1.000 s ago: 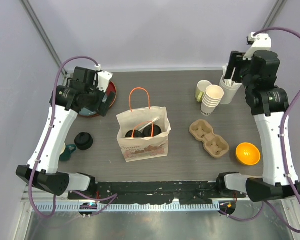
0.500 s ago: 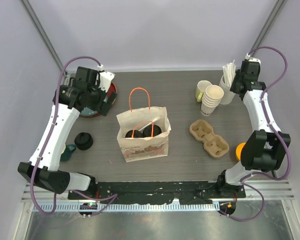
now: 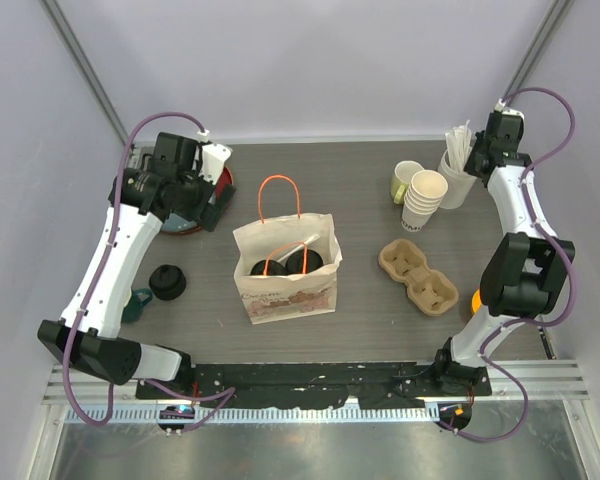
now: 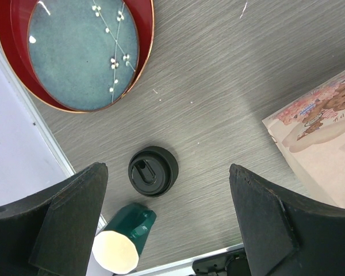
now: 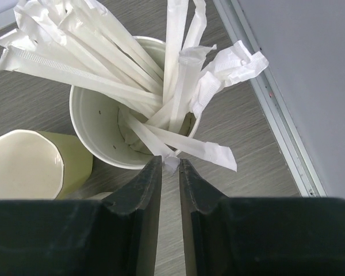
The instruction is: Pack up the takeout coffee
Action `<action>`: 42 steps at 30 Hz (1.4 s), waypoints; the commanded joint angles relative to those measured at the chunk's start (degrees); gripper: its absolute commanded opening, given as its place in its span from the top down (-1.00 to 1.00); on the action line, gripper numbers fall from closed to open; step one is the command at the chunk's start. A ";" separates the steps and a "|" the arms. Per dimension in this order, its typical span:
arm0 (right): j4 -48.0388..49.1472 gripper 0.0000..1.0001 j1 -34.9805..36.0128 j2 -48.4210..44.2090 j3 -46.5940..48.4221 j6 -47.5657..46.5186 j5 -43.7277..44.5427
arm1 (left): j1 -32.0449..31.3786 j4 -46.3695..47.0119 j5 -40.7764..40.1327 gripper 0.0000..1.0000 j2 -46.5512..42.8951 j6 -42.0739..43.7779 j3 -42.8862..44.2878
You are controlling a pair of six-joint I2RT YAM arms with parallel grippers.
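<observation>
From above, we find the takeout coffee already low inside the paper bag [image 3: 285,292] at mid-bench: two lidded cups [image 3: 306,262] side by side, only their black lids showing, with the bag mouth open upward. The bag lies just to the inner side of the left gripper [image 3: 212,207], which hangs beside the red-rimmed plate [image 3: 218,172], so we judge the left arm the nearer one. The right gripper [image 3: 477,153] is at the far right corner, well apart from the bag, right at the straw cup [image 3: 458,188]. In the left wrist view, the fingers [image 4: 69,213] are spread wide and hold nothing. Below them we see a loose black lid [image 4: 153,171] on the bench, and a corner of the bag at the right edge. In the right wrist view, the wrapped straws [image 5: 98,63] fan up and outward from the white cup, which stands beside a yellow-green mug [image 5: 29,167]. One wrapped straw [image 5: 142,137] runs down out of the cup toward the camera, and its paper end sits between the jaws. The jaws are drawn in to a narrow slit, so we read them as clamped on that end. Any carry to the bag, we judge, must draw the straw out along its own length, then go inward and toward the near edge.
</observation>
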 commanded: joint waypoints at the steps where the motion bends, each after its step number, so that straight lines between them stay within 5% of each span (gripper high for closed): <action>1: 1.94 0.51 -0.18 0.47 3.27 0.95 -0.64 | 0.40 1.73 -0.25 -0.82 -0.05 0.44 0.55; 14: 3.17 0.45 -0.18 4.16 6.08 -2.39 0.42 | 0.32 1.20 0.54 -0.81 -0.32 0.88 0.64; 21: 2.47 0.97 -0.18 4.16 6.43 -2.83 -1.25 | 0.32 1.02 0.63 -0.82 -0.41 1.05 0.81; 42: -14.22 0.98 0.08 -1.20 21.53 -1.95 -9.43 | 0.32 0.06 0.36 -0.81 -0.76 0.61 2.13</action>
